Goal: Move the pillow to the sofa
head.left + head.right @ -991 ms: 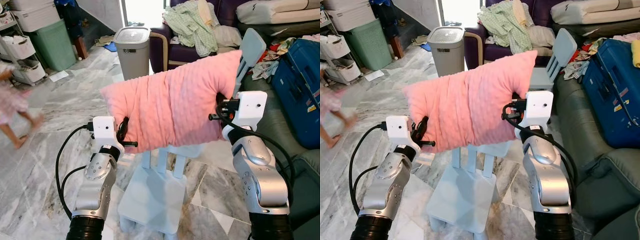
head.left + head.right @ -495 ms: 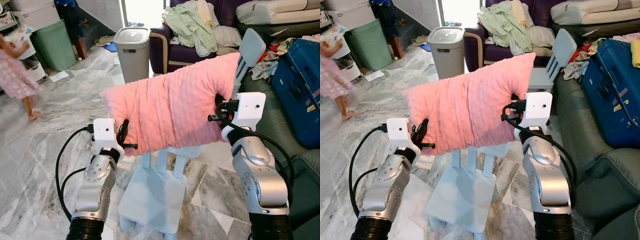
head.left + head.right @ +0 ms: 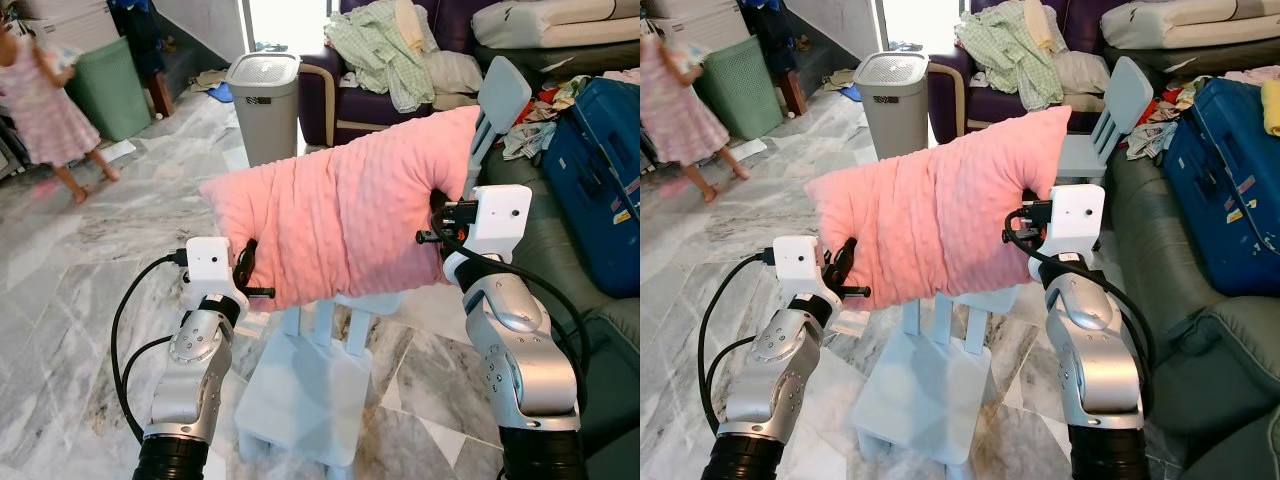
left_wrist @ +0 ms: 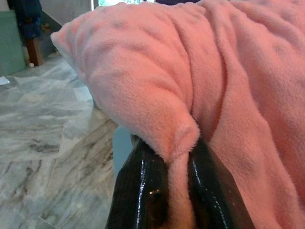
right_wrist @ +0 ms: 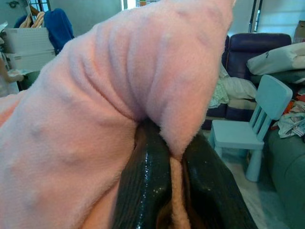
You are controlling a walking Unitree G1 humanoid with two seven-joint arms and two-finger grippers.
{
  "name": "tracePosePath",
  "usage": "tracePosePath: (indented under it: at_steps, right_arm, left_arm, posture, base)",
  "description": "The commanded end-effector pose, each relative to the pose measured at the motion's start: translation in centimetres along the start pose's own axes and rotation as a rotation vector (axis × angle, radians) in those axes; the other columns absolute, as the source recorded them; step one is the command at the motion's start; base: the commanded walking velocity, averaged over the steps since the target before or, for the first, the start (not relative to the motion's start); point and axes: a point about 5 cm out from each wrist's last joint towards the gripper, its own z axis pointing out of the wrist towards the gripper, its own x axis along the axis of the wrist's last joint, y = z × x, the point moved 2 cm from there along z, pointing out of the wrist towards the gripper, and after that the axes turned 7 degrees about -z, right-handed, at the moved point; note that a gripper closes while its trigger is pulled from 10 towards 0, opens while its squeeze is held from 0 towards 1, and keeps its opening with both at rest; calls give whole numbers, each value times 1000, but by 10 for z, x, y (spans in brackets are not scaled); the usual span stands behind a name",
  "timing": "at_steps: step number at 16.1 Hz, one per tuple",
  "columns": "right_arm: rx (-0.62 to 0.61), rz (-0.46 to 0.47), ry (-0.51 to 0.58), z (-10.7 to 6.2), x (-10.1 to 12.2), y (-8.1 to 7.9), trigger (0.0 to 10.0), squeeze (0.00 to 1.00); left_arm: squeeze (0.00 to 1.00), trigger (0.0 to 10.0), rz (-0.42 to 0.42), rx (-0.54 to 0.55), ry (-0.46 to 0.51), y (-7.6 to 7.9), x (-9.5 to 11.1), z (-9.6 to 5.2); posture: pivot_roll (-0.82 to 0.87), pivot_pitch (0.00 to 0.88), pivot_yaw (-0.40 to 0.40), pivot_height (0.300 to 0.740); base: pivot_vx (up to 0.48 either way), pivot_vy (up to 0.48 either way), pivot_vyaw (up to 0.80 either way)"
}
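The pink pillow point(image 3: 345, 210) is hanging in the air in front of the robot, stretched between both arms and tilting up toward the robot's right. The left end effector point(image 4: 178, 191) is pinching the pillow's lower left edge, its two black fingers point(image 4: 143, 191) closed on a fold of the fleece. The right end effector point(image 5: 175, 191) is gripping the opposite edge in the same way, with fabric squeezed between its closed fingers point(image 5: 143, 186).

Directly below the pillow, a light blue child's chair point(image 3: 305, 385) is standing upright on the marble floor point(image 3: 90, 300). A second light blue chair point(image 3: 1110, 120) is standing upright just behind the pillow's right corner. The dark grey sofa point(image 3: 1230, 340) is sitting to the robot's right, carrying a blue suitcase point(image 3: 1225, 170) and scattered clothes point(image 3: 1160, 135).

Farther back, a grey laundry bin point(image 3: 265, 100) is standing beside a purple armchair point(image 3: 350, 100) heaped with a green checked cloth point(image 3: 385, 45). A person in a pink dress point(image 3: 45, 110) is standing at far left, near a green bin point(image 3: 105, 85).
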Motion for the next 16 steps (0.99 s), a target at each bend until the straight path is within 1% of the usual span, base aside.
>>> tracePosePath:
  at_steps: [1, 16]
  right_arm:
    - [8, -3, 33, -1, 9, 0, 10000, 0]
    - [5, -3, 30, 0, 9, 1, 10000, 0]
  left_arm:
    - [0, 10000, 4, 1, 15, 1, 5, 0]
    - [0, 10000, -2, 9, 13, 0, 5, 2]
  posture:
    - [-58, 0, 20, 740]
    - [-61, 0, 20, 740]
  base:
    - [-292, 0, 0]
    - [-353, 0, 0]
